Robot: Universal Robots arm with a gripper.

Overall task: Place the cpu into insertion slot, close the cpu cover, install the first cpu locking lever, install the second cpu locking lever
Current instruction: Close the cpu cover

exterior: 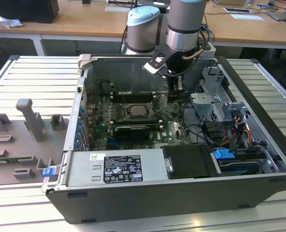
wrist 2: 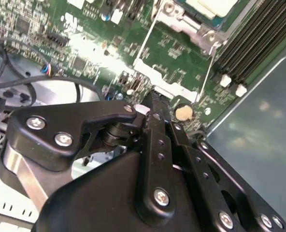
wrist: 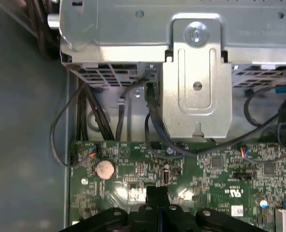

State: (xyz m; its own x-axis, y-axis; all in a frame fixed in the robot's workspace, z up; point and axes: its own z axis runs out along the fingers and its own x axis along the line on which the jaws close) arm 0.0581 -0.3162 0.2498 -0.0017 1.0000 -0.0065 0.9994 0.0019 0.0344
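An open computer case (exterior: 133,193) lies on the slatted bench (exterior: 27,77), toward the exterior view's right edge. The arm (exterior: 184,24) reaches down into it over the green circuit board (wrist: 206,164). The end effector (exterior: 174,98) hangs low over the board, its fingers pressed together with nothing visible between them. It is just beside the insertion slot (exterior: 129,110), on the exterior view's right. The cpu (exterior: 140,110) lies in that slot near the board's middle. A round coin cell (wrist: 105,168) sits near the fingertips (wrist 2: 153,96).
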